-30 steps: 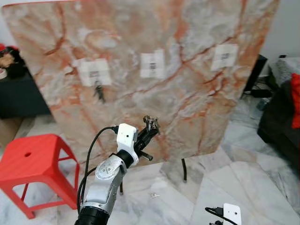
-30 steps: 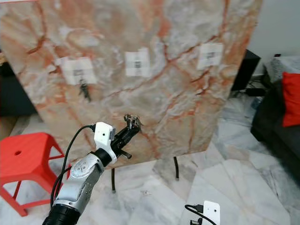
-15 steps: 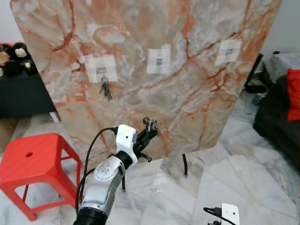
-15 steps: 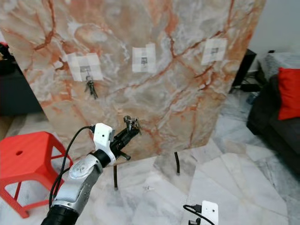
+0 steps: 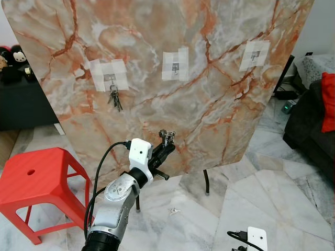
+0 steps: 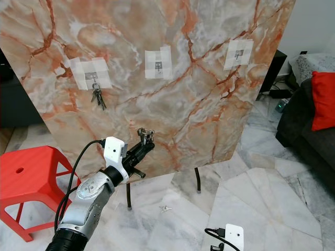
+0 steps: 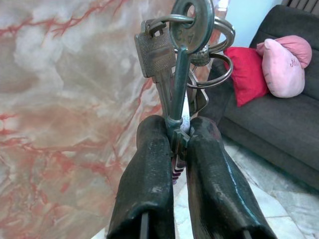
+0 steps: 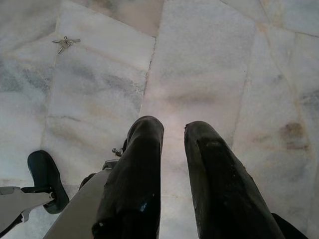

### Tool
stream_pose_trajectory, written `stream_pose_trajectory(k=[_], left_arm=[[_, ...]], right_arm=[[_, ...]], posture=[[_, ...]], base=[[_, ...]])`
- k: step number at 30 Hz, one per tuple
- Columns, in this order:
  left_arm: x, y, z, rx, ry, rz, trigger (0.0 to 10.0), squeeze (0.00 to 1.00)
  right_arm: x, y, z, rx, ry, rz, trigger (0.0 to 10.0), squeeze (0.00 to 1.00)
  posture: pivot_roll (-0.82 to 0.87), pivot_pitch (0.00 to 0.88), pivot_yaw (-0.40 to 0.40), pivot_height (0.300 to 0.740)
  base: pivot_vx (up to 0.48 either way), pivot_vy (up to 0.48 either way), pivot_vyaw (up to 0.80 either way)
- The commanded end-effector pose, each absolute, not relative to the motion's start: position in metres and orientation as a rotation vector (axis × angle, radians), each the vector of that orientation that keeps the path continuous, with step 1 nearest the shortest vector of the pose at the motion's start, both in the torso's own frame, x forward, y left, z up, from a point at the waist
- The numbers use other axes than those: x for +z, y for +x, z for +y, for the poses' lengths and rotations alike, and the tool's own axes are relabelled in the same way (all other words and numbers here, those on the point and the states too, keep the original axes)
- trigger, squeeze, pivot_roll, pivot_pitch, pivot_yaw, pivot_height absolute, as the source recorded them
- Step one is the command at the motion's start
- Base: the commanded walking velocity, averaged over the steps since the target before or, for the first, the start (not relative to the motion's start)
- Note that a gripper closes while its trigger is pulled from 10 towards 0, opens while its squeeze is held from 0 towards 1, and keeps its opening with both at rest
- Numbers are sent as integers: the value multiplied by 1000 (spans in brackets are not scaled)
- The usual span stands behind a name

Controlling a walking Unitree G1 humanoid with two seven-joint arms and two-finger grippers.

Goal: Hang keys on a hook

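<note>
My left gripper (image 5: pixel 168 146) is raised in front of the marble board (image 5: pixel 209 120) and is shut on a bunch of keys (image 5: pixel 166 137). In the left wrist view the keys (image 7: pixel 179 45) and their rings stand up above the two black fingers (image 7: pixel 149 169), which pinch a key shaft. Three taped hooks sit on the board. The left hook (image 5: pixel 109 76) carries another key bunch (image 5: pixel 114 98). The middle hook (image 5: pixel 175 65) and the right hook (image 5: pixel 255 55) are bare. The held keys are well below the middle hook. My right gripper (image 8: pixel 172 127) hangs over the floor, slightly open, holding nothing.
A loose key bunch (image 5: pixel 174 211) lies on the marble floor in front of the board's black legs (image 5: pixel 207 183). A red plastic stool (image 5: pixel 36 180) stands at the left. A dark sofa with a red cushion (image 5: pixel 328 99) is at the right, and a black cabinet (image 5: pixel 21 102) at the far left.
The whole picture has shifted as the camera moved, leaving the board slightly higher in view. My left gripper keeps hold of the keys in much the same pose.
</note>
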State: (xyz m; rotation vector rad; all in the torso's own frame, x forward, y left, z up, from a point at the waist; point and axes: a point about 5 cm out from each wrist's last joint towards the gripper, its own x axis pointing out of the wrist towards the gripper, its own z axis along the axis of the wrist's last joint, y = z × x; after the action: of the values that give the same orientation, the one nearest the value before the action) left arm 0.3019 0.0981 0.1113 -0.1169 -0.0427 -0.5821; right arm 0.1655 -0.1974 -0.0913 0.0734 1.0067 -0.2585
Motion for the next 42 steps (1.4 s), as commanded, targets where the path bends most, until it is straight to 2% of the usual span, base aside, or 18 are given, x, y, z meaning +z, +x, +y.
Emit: stream_pose_trajectory(k=[1,14,42], left_arm=[[120,303,95,-591,-118,-77,10000,0],[120,303,94,-590,-121,-80,10000,0],[120,302,94,-591,-119,-80,10000,0]], right_arm=[[-91,166,-199,-260,67,1007,10000,0],[-91,166,-199,-258,66,1008,10000,0],[-91,166,-198,-252,64,1009,10000,0]], posture=[[-2,7,-47,740],[-3,7,-46,740],[-2,7,-47,740]], base=[[0,0,0],[0,0,0],[270,0,0]])
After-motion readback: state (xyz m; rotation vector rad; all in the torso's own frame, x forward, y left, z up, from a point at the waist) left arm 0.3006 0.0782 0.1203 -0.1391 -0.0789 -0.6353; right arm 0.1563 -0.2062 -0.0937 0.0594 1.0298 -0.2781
